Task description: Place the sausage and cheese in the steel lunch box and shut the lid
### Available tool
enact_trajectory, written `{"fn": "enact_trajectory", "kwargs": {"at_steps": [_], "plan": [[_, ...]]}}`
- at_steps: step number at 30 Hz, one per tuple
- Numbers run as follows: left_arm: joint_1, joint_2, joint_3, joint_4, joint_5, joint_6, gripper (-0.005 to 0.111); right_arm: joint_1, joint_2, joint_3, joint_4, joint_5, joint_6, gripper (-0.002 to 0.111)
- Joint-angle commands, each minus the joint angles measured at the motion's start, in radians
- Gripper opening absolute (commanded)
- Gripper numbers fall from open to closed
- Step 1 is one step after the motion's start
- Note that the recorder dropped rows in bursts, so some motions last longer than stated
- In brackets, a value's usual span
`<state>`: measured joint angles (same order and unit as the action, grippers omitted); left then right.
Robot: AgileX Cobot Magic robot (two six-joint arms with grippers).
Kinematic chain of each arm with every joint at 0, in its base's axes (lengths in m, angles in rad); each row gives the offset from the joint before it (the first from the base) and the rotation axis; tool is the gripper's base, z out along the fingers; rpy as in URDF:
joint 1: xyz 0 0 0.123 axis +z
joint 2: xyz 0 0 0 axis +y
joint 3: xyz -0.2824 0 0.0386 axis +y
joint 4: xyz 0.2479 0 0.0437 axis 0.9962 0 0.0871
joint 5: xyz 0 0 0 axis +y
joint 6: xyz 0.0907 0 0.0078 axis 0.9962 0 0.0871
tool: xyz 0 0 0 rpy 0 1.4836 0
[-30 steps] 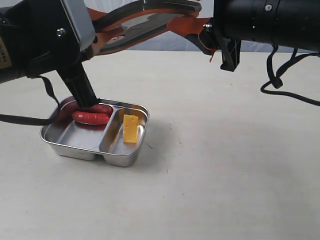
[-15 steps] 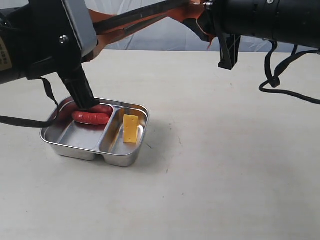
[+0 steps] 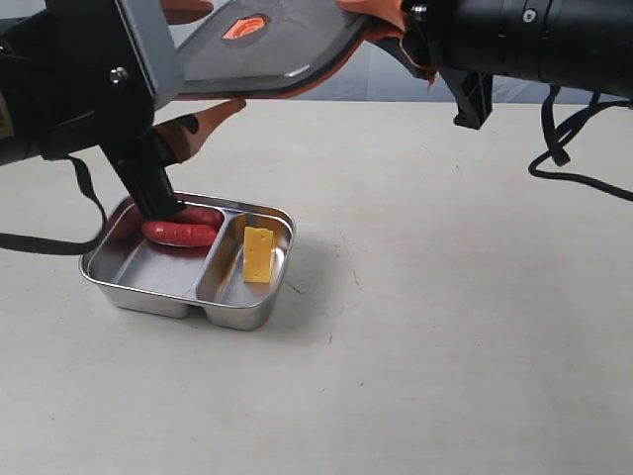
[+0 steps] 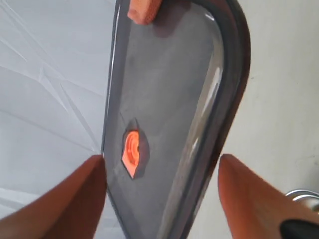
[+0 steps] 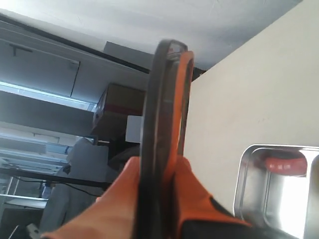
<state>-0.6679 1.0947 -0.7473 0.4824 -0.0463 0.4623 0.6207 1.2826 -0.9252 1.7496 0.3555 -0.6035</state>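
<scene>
Left wrist view shows the smoky translucent lid (image 4: 169, 89), pinched by right tool (image 5: 158, 175); left tool (image 4: 160, 160) spread.

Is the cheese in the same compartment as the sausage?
No, the cheese lies in the box's right compartment and the sausage in its left, with the divider between them.

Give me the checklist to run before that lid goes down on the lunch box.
1. Sausage lying inside the lunch box: ok.
2. Cheese in the other compartment: ok.
3. Right gripper pinched on the edge of the lid: ok.
4. Left gripper open, fingers clear of the lid: ok.
5. Space above the box free: not ok, the left arm reaches down over the sausage side.
6. Lid squared up with the box: cannot tell.
</scene>
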Motion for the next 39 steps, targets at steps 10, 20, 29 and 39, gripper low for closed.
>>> {"fn": "enact_trajectory", "kwargs": {"at_steps": [10,20,29,39], "plan": [[-0.002,-0.286,-0.007,-0.339,0.311,-0.022,0.062,-0.012,0.014,-0.001,-0.238,-0.069,-0.061,-0.001],[-0.002,-0.4,-0.007,-0.338,0.373,-0.085,0.062,-0.19,0.294,-0.1,-0.038,0.462,-0.325,-0.001],[-0.002,-0.419,-0.007,-0.309,0.434,-0.088,0.056,-0.202,0.556,-0.126,-0.005,0.78,-0.442,-0.001],[-0.002,-0.42,-0.007,-0.281,0.434,-0.088,0.054,-0.201,0.668,-0.126,-0.005,0.781,-0.548,-0.001]]}}
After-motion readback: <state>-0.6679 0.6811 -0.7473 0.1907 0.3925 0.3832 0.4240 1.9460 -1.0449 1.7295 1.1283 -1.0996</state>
